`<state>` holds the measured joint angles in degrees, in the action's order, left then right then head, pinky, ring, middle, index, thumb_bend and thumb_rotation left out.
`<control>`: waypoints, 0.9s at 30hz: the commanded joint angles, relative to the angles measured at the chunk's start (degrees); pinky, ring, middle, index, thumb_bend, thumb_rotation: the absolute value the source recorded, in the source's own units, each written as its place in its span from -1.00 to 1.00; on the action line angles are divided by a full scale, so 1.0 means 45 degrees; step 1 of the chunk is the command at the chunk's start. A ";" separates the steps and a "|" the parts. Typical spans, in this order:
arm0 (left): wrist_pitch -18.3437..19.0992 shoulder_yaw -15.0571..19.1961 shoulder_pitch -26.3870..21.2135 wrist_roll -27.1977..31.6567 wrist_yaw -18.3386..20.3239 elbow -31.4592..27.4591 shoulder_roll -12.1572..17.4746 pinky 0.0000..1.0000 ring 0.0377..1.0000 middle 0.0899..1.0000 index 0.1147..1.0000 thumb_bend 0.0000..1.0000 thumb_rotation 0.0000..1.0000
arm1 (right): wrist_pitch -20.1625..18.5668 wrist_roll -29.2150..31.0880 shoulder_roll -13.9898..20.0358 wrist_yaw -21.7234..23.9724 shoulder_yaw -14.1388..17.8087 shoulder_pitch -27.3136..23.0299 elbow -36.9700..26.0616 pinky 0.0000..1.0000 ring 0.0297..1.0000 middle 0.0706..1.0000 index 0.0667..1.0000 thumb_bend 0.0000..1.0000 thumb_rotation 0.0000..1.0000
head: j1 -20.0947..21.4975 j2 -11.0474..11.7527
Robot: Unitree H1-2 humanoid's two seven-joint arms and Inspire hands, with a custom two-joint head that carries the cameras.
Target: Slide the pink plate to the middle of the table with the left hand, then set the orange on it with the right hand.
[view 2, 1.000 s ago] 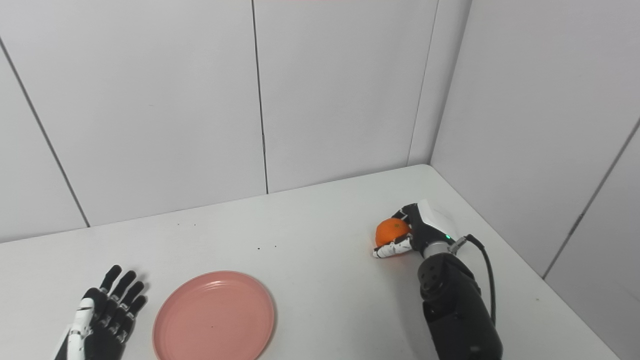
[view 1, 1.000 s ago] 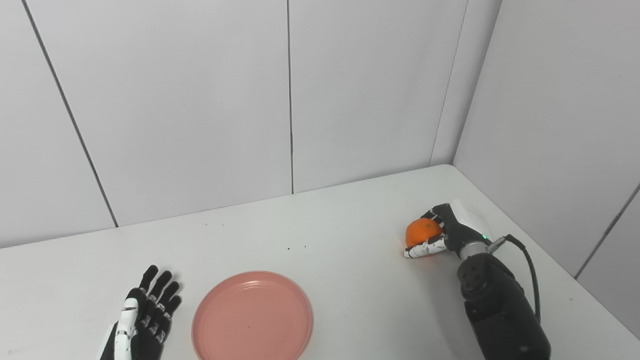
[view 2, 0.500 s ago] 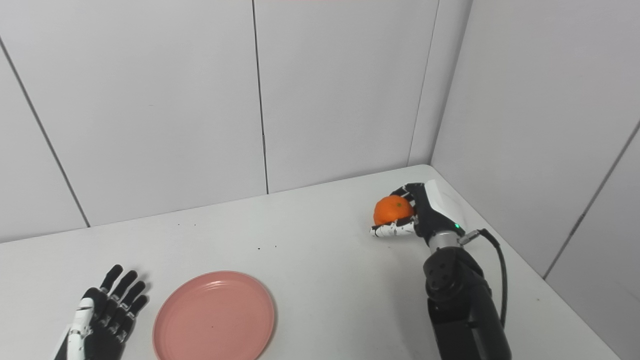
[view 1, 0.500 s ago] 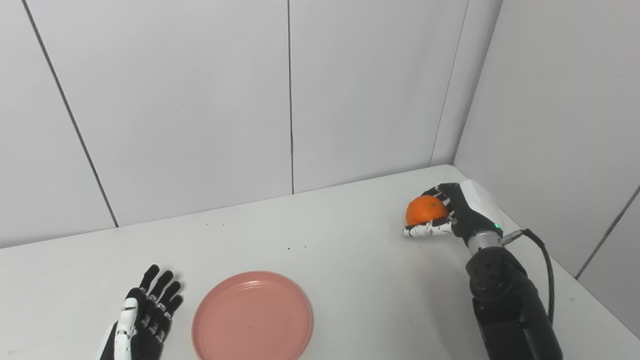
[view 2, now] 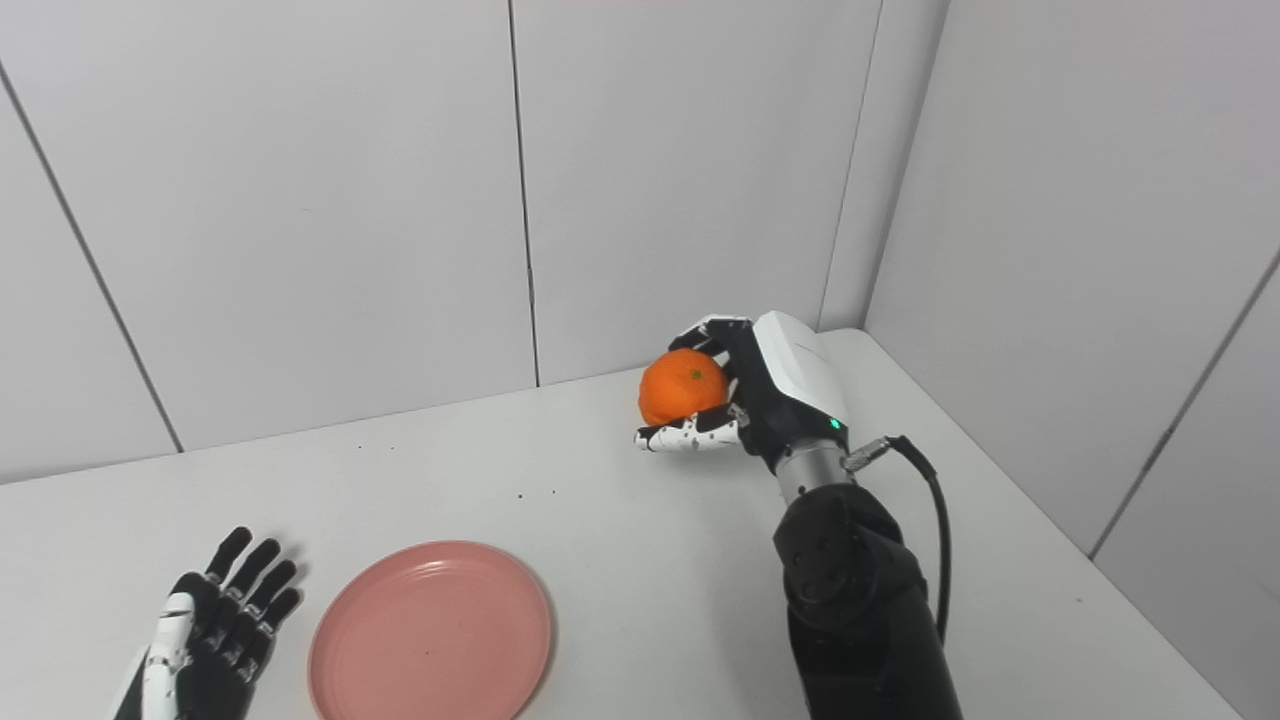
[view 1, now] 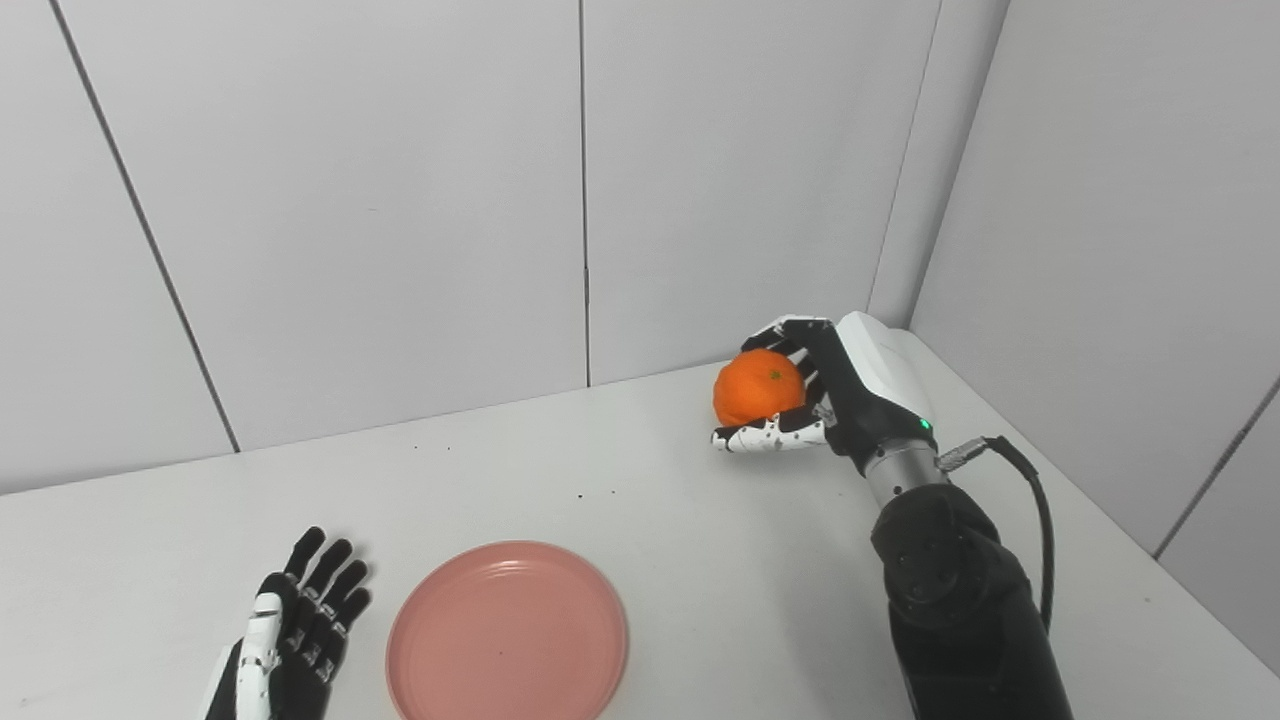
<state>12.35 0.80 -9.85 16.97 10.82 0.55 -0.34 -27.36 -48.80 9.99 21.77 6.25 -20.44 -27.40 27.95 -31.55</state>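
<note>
The pink plate (view 1: 507, 632) lies flat near the table's front edge, a little left of the middle. Just left of it rests my left hand (view 1: 290, 640), open, fingers spread and pointing away from me, apart from the plate's rim. My right hand (view 1: 830, 395) is shut on the orange (view 1: 758, 387), holding it in the air above the table's back right part, well to the right of and beyond the plate. Its fingers wrap the fruit from behind and its thumb runs beneath it.
The white table (view 1: 700, 560) ends at grey wall panels (view 1: 400, 200) behind and on the right. A black cable (view 1: 1030, 520) loops off my right forearm. A few small dark specks (view 1: 590, 492) dot the tabletop behind the plate.
My right hand has lifted the orange off the table and carried it up and to the left, toward the plate's side. The left hand and the plate have stayed put.
</note>
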 commanded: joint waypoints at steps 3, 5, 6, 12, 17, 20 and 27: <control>0.0425 -0.0204 0.0384 -0.0486 -0.0543 0.0046 -0.0269 0.83 0.82 0.82 0.79 -0.30 1.00 | 0.0153 0.0142 -0.0166 -0.0057 -0.0911 -0.0605 -0.0617 -0.30 -0.18 -0.12 -0.11 0.04 -0.74 | -0.0909 -0.0278; 0.0436 -0.0300 0.0409 -0.0675 -0.0676 -0.0039 -0.0362 0.83 0.82 0.82 0.79 -0.29 1.00 | 0.0140 0.0142 -0.0330 -0.0051 -0.1325 -0.0665 -0.0625 -0.31 -0.20 -0.13 -0.11 0.04 -0.73 | -0.1221 -0.0385; 0.0414 -0.0343 0.0423 -0.0760 -0.0723 -0.0069 -0.0397 0.83 0.82 0.83 0.79 -0.28 1.00 | 0.0139 0.0160 -0.0431 -0.0048 -0.1514 -0.0691 -0.0616 -0.31 -0.20 -0.13 -0.11 0.04 -0.73 | -0.1221 -0.0385; 0.0299 -0.0619 0.0518 -0.1123 -0.0886 -0.0305 -0.0639 0.83 0.83 0.84 0.81 -0.24 1.00 | 0.0315 0.0474 -0.0987 -0.0190 -0.2724 -0.0753 -0.0374 -0.29 -0.19 -0.10 -0.11 0.04 -0.74 | -0.2351 -0.0791; 0.0501 -0.0853 0.0570 -0.1384 -0.1156 -0.0598 -0.0936 0.83 0.83 0.84 0.81 -0.22 1.00 | 0.0298 0.0558 -0.1210 -0.0257 -0.3454 -0.0659 -0.0257 -0.27 -0.20 -0.11 -0.11 0.04 -0.74 | -0.3254 -0.1050; 0.0611 -0.0936 0.0579 -0.1525 -0.1344 -0.0727 -0.1097 0.81 0.82 0.83 0.80 -0.22 1.00 | 0.0298 0.0551 -0.1326 -0.0263 -0.3835 -0.0618 -0.0140 -0.30 -0.21 -0.11 -0.11 0.04 -0.74 | -0.3643 -0.1175; 0.0648 -0.1152 0.0520 -0.1798 -0.1519 -0.0826 -0.1256 0.83 0.83 0.83 0.82 -0.19 1.00 | 0.0221 0.0710 -0.1689 -0.0318 -0.4375 -0.0463 0.0334 -0.37 -0.25 -0.15 -0.11 0.04 -0.74 | -0.4397 -0.1493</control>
<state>13.32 -4.02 -7.79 9.53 4.67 -2.98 -5.07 -27.33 -45.94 2.90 21.71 -13.43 -21.32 -25.37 8.36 -38.23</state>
